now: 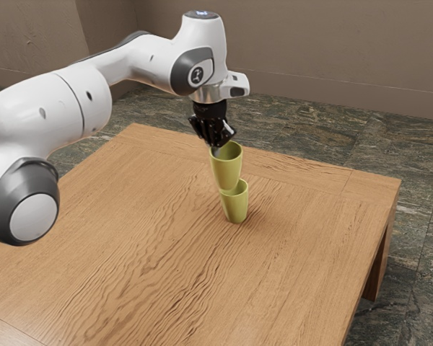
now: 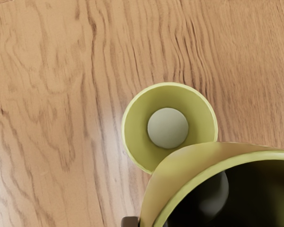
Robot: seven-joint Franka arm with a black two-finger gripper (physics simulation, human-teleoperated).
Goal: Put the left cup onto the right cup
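honestly, the end effector [image 1: 218, 143] is clamped on the upper cup [image 1: 227, 169] by its rim, a bit off-centre over the lower cup [image 1: 236, 205]; releasing now could topple both across the tabletop [image 1: 130, 252].

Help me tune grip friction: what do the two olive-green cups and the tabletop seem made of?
Upper olive-green tapered cup and lower olive-green tapered cup: probably matte plastic, possibly glazed ceramic; the signs are uniform colour, smooth walls, a soft sheen and no grain. Square light-brown table: wood or wood veneer with a satin finish; it shows wavy grain lines and faint glare.
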